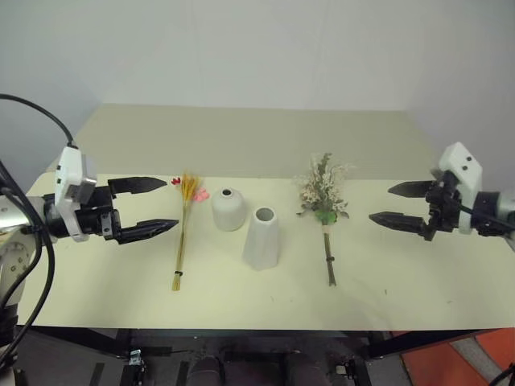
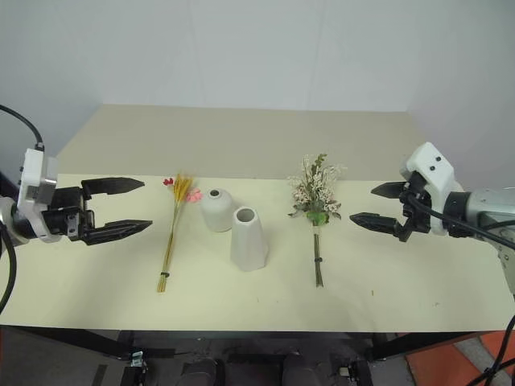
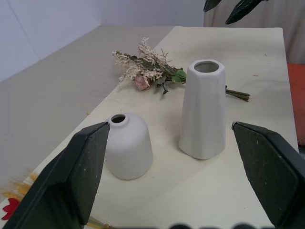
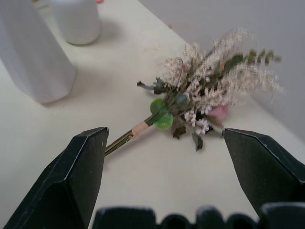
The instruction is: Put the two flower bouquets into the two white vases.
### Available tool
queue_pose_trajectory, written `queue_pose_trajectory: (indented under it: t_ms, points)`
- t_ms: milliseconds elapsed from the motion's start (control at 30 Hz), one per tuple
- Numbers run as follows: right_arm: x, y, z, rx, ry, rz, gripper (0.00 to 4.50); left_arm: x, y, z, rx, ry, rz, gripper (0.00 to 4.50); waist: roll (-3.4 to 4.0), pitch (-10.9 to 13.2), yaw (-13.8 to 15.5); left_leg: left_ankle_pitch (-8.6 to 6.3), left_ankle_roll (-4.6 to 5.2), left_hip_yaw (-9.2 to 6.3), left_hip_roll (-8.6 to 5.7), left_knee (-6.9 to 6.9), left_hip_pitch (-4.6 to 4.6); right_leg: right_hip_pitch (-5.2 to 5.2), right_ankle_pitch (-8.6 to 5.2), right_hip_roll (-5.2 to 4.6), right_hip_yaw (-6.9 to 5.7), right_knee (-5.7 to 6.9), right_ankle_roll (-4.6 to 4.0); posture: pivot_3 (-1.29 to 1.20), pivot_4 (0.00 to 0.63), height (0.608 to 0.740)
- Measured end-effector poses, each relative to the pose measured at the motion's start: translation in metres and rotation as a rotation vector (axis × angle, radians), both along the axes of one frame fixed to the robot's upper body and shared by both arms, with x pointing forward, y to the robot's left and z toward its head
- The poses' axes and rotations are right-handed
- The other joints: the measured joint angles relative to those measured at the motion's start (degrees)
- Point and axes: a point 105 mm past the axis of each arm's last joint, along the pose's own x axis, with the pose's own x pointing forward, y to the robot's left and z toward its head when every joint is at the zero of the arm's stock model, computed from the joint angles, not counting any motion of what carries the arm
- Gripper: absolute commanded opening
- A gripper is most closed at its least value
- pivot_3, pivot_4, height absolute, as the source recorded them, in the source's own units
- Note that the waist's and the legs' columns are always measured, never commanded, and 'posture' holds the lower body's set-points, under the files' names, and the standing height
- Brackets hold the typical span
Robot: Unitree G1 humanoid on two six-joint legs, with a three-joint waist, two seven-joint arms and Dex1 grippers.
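Left eye view: left gripper point(image 1: 158, 204) gapes wide, empty, straw bouquet point(image 1: 184, 223) just beyond its tips, then domed vase point(image 1: 228, 209) and cone vase point(image 1: 261, 238). Right gripper point(image 1: 399, 203) likewise spread, empty, cream-white bouquet point(image 1: 323, 202) lying near its tips.

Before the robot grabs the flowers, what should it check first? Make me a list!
1. Left end effector open and holding nothing: ok.
2. Right end effector open and holding nothing: ok.
3. Yellow straw bouquet lying flat on the table, apart from both vases: ok.
4. Cream-white bouquet lying flat with a bare stem to grab: ok.
5. Tall cone vase and short dome vase upright, mouths up: ok.
6. Vase mouths wide enough for the stems: cannot tell.
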Motion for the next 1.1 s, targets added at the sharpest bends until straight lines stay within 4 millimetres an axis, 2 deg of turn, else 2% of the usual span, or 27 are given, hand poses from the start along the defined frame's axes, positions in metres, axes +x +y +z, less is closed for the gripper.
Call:
queue_pose_trajectory:
  t_ms: [67, 133, 267, 433, 600, 733, 867, 967, 1100]
  points:
    - [0.015, 0.018, -0.003, 0.060, 0.121, -0.094, 4.50, 0.002, -0.003, 0.005, -0.006, -0.011, -0.018, 4.48, 0.00, 0.0, -0.7, 0.01, 0.00, -0.03, 0.01, 0.00, 0.02, -0.03, 0.15, 0.04, 0.03, 0.00, -0.08, 0.00, 0.150, 0.740]
    - [0.020, 0.031, -0.015, 0.074, 0.257, -0.158, 4.50, 0.002, -0.008, 0.009, -0.007, -0.025, -0.046, 4.48, 0.00, 0.0, -0.8, 0.01, 0.00, -0.09, 0.01, 0.00, 0.01, -0.02, 0.15, 0.08, 0.01, 0.03, -0.10, 0.00, 0.150, 0.740]
    - [0.036, 0.035, -0.037, 0.076, 0.452, -0.302, 4.50, 0.006, -0.009, 0.011, -0.015, -0.018, -0.064, 4.48, 0.01, 0.0, -0.6, 0.01, 0.01, -0.11, -0.04, 0.00, -0.36, -0.23, 0.48, 0.06, 0.00, -0.06, 0.01, 0.00, 0.150, 0.740]
    - [0.053, 0.040, -0.055, 0.022, 0.553, -0.402, 4.50, 0.007, -0.017, 0.011, 0.007, -0.007, -0.116, 4.48, 0.01, 0.0, -0.4, 0.01, 0.02, -0.12, -0.06, 0.00, -0.97, -0.81, 0.51, 0.06, -0.01, -0.02, 0.02, 0.00, 0.150, 0.740]
    - [0.057, 0.053, -0.074, -0.047, 0.634, -0.424, 4.50, 0.010, -0.017, 0.012, 0.010, -0.006, -0.120, 4.48, 0.01, 0.0, -0.8, 0.01, 0.03, -0.15, -0.05, 0.00, -0.99, -0.85, 0.52, 0.07, -0.02, 0.02, 0.02, 0.00, 0.150, 0.740]
    - [0.059, 0.060, -0.082, -0.055, 0.675, -0.434, 4.50, 0.010, -0.016, 0.011, 0.012, -0.004, -0.121, 4.48, 0.01, 0.0, -1.0, 0.01, 0.03, -0.16, -0.05, 0.01, -0.99, -0.85, 0.53, 0.08, -0.03, 0.04, 0.03, 0.00, 0.150, 0.740]
    - [0.060, 0.078, -0.087, -0.049, 0.698, -0.395, 3.60, 0.009, -0.016, 0.010, 0.013, 0.002, -0.123, 4.50, 0.01, 0.0, -1.3, 0.02, 0.04, -0.21, -0.03, 0.01, -0.96, -0.85, 0.53, 0.14, -0.03, 0.14, 0.03, 0.00, 0.150, 0.740]
    - [0.061, 0.083, -0.087, -0.035, 0.695, -0.394, 2.56, 0.009, -0.015, 0.008, 0.013, 0.007, -0.122, 4.50, 0.01, 0.0, -1.2, 0.02, 0.04, -0.22, -0.03, 0.03, -0.96, -0.85, 0.53, 0.13, -0.04, 0.15, 0.03, 0.00, 0.150, 0.740]
    - [0.065, 0.081, -0.087, -0.008, 0.693, -0.431, 1.18, 0.009, -0.015, 0.008, 0.012, 0.009, -0.118, 4.50, 0.01, 0.0, -1.1, 0.02, 0.04, -0.22, -0.03, 0.05, -0.96, -0.84, 0.53, 0.13, -0.05, 0.15, 0.03, 0.00, 0.150, 0.740]
